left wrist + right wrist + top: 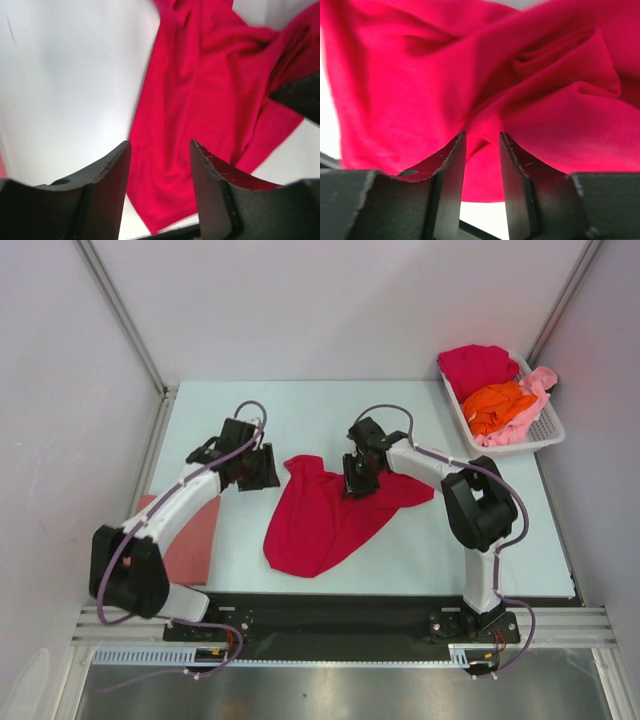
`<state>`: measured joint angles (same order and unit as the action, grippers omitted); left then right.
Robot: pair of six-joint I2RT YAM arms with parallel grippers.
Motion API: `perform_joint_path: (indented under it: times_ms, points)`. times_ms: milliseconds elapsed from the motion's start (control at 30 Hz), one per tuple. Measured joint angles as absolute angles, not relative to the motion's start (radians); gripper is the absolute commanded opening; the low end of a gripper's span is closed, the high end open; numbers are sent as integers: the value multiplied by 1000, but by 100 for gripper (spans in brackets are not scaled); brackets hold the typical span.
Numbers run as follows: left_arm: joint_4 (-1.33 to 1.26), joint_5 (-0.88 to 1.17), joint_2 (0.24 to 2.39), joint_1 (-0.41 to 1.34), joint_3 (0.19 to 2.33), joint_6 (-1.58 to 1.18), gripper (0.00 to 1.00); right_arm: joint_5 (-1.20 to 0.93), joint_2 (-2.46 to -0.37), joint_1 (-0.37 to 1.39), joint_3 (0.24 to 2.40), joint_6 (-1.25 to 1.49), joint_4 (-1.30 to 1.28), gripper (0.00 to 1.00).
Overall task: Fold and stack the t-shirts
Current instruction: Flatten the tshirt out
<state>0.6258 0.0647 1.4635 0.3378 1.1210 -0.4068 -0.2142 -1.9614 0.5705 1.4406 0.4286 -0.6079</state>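
Right up against the right wrist lens, two black fingers point(451, 175) of the right pincer point(481, 139) stand narrowly apart, and a raised ridge of the crimson t-shirt point(470, 65) sits in the gap between their tips. Whether the pads actually press on that cloth, I can't tell, but daylight shows between the jaws. Cloth fills almost the whole view here, rumpled into deep folds. Over on the other wrist, the left pincer point(159, 147) is plainly apart with nothing held, its fingers framing the shirt's left edge where red meets the pale counter point(300, 410). From above, the shirt lies crumpled in the middle of the counter between the two arms: one lobe reaches up towards the left pincer, a broad rounded end points at the near edge, and another part runs off to the right beneath the right forearm. That right pincer sits on the shirt's upper middle, while the left one is just beside the upper left lobe. At the near left, partly under the left arm, a salmon pink t-shirt point(195, 540) lies flat as a neat rectangle, well apart from the red one. Far right, the white slotted basket point(548, 430) sits at the back corner, tilted to the counter's edges, holding a second crimson t-shirt point(475, 365) at its far end, an orange t-shirt point(497, 405) in the middle and a light pink t-shirt point(540, 380) spilling over the right rim.
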Motion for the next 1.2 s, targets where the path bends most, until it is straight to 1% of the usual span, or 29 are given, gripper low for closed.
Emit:
perform_joint_path:
  times_ms: [33,67,133,167,233,333,433,467,533,567,600,633,733,767,833,933,967,1033,1067,1133,1200]
  points:
    - [628,68,1418,338,1082,-419,64,-207,-1975,571,1441,423,-616,37]
    - [624,76,1381,338,1044,-429,75,-198,-1987,572,1441,418,-624,37]
    - [620,99,1332,338,959,-455,84,-189,-1996,572,1441,412,-635,37]
    - [620,108,1325,338,928,-466,85,-187,-1996,572,1441,409,-637,37]
    - [622,121,1337,338,862,-482,85,-187,-1996,572,1441,404,-635,37]
    - [625,134,1381,337,799,-498,81,-188,-1996,572,1441,399,-636,36]
    - [623,135,1398,335,778,-501,79,-190,-1996,572,1440,397,-638,44]
    - [622,135,1393,335,775,-501,79,-195,-1992,574,1436,394,-638,52]
    - [617,134,1373,335,768,-502,79,-204,-1969,582,1412,385,-635,59]
    - [612,134,1347,335,760,-506,78,-205,-1944,595,1388,379,-631,62]
    - [614,134,1309,335,749,-510,77,-208,-1921,610,1369,372,-633,63]
    - [616,135,1265,335,739,-517,72,-214,-1891,638,1349,364,-634,63]
    - [636,132,1084,335,721,-546,65,-254,-1813,748,1305,349,-608,64]
    - [640,129,1013,334,721,-560,64,-269,-1790,792,1288,345,-588,64]
    - [638,115,884,334,725,-582,63,-292,-1769,866,1271,342,-562,62]
    - [639,89,723,334,747,-621,64,-305,-1789,962,1275,346,-543,43]
    - [639,81,684,334,759,-633,64,-304,-1808,986,1283,347,-543,34]
    - [636,78,645,334,775,-651,63,-302,-1851,1011,1300,358,-538,26]
    - [632,82,639,334,778,-659,63,-302,-1876,1015,1302,364,-529,21]
    - [633,101,653,334,778,-675,62,-300,-1911,1004,1300,381,-520,19]
    - [634,141,691,333,773,-686,64,-294,-1934,972,1281,392,-508,19]
